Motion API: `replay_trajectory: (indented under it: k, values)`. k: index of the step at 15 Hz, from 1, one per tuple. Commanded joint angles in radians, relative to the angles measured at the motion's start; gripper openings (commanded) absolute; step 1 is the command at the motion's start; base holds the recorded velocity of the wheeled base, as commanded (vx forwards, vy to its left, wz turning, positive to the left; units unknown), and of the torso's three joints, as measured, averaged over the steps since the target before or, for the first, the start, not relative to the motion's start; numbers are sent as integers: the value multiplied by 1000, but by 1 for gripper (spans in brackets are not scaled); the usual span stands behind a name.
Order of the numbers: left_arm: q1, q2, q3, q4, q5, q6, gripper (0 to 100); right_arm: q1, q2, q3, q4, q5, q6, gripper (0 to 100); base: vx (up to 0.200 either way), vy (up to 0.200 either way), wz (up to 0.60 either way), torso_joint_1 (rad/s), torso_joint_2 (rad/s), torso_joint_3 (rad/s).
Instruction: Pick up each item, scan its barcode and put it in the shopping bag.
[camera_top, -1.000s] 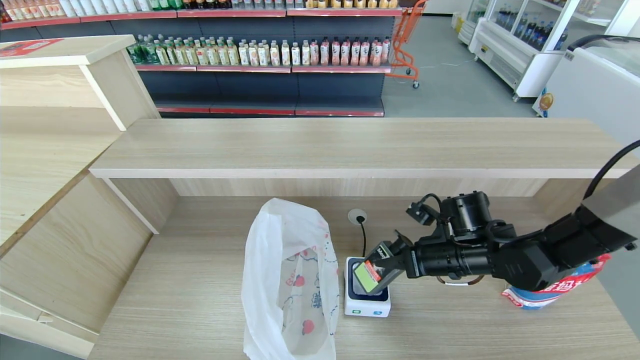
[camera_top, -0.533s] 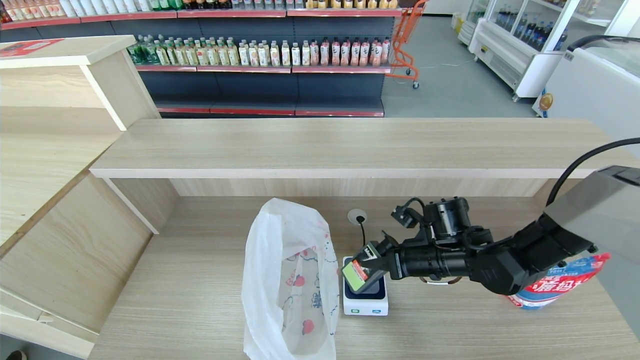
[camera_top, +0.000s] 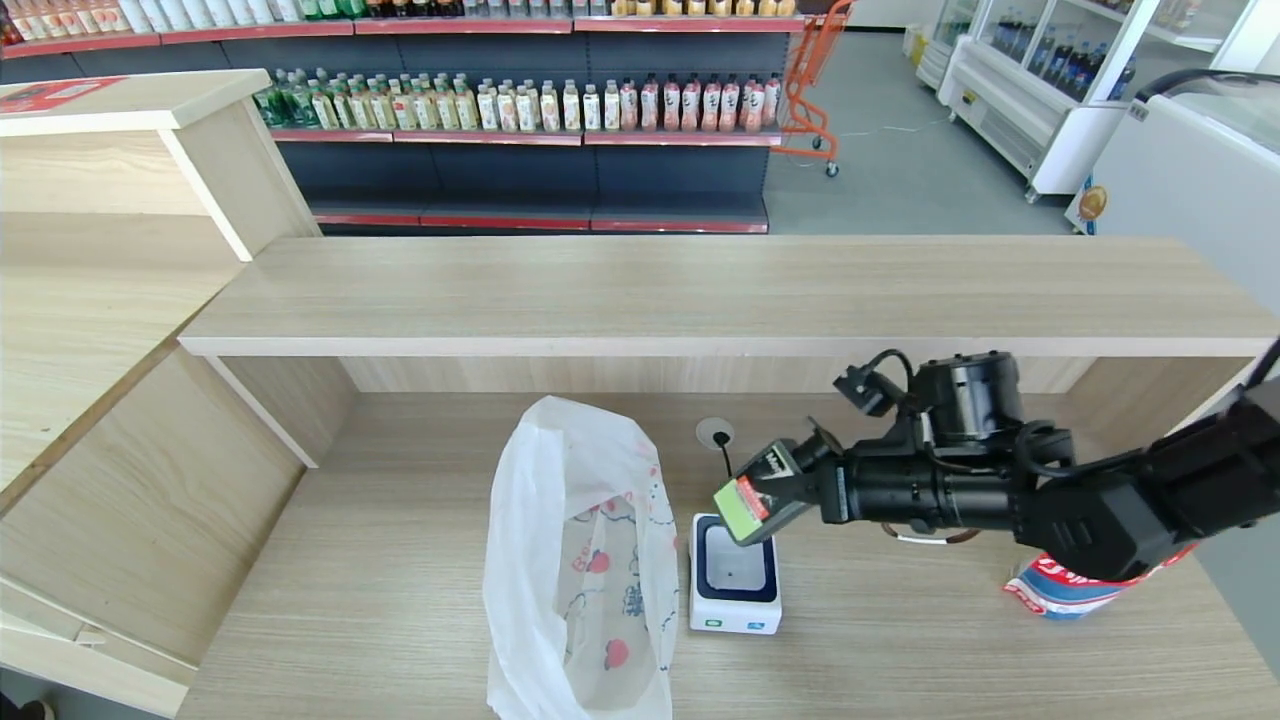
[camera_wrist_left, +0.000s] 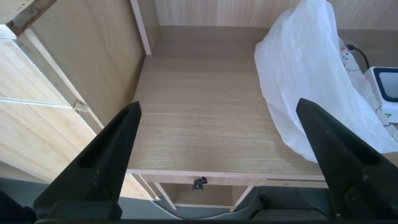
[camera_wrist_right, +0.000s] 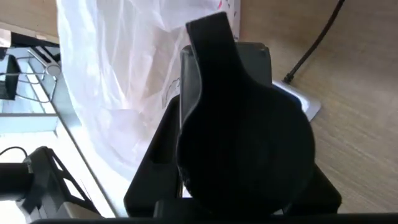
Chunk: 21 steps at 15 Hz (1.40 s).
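Above the scanner (camera_top: 734, 573), right tool (camera_top: 760, 486), gripping the green packet (camera_top: 737, 508), has risen; left tool (camera_wrist_left: 217, 106) wide.

Bench (camera_top: 400, 560): shopping bag (camera_top: 580, 560) at mid front edge; scanner (camera_top: 735, 580) just beside its right; packet (camera_top: 738, 506) in the right fingers (camera_top: 778, 468) above the scanner; snack pack (camera_top: 1055, 592) near the right edge.

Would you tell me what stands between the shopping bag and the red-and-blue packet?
In the head view, the scanner, with the right gripper holding a small item above it.
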Motion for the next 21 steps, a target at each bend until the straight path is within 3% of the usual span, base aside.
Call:
replay_trajectory:
  k: [1,6,13,17,21]
  values:
    - [0,1,0,0,0,0,100,-48,-181,52,5,-2,-34,0,0,0,0,0,0,0]
    - [0,1,0,0,2,1,100,-61,-251,182,3,-2,-81,0,0,0,0,0,0,0]
    - [0,0,0,0,2,3,100,-57,-250,193,0,5,-81,0,0,0,0,0,0,0]
    - [0,1,0,0,0,1,100,-57,-242,201,3,5,-80,0,-200,0,0,8,7,1]
    - [0,1,0,0,0,1,100,-55,-239,212,3,5,-78,0,0,0,0,0,0,0]
